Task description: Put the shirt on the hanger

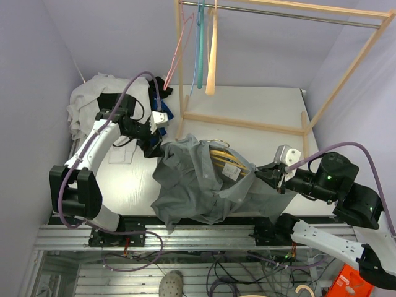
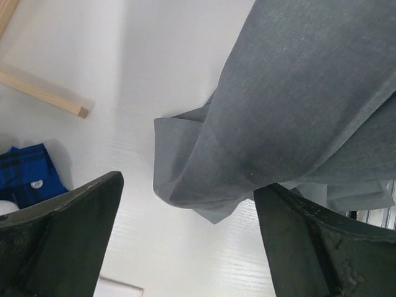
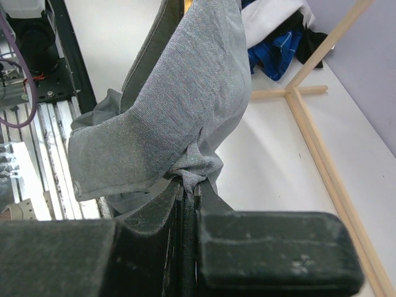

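The white table and the pale wooden rack frame the job. The grey shirt lies bunched across the near middle of the table, its lower folds spilling over the front edge. It is thin, soft cloth that creases easily.

The yellow hanger lies under and partly inside the shirt, with only its ribbed plastic arms and metal hook showing through a gap. I'd say the dressing step is midway: the hanger is in, but the shoulders are not seated.

The right gripper is pinched tight on a twisted knot of shirt fabric, holding it up off the table. The left gripper stands wide apart, empty, over the shirt's folded left edge.

Next, the left likely needs a fresh hold on that edge to draw it over the hanger's arm without slipping.
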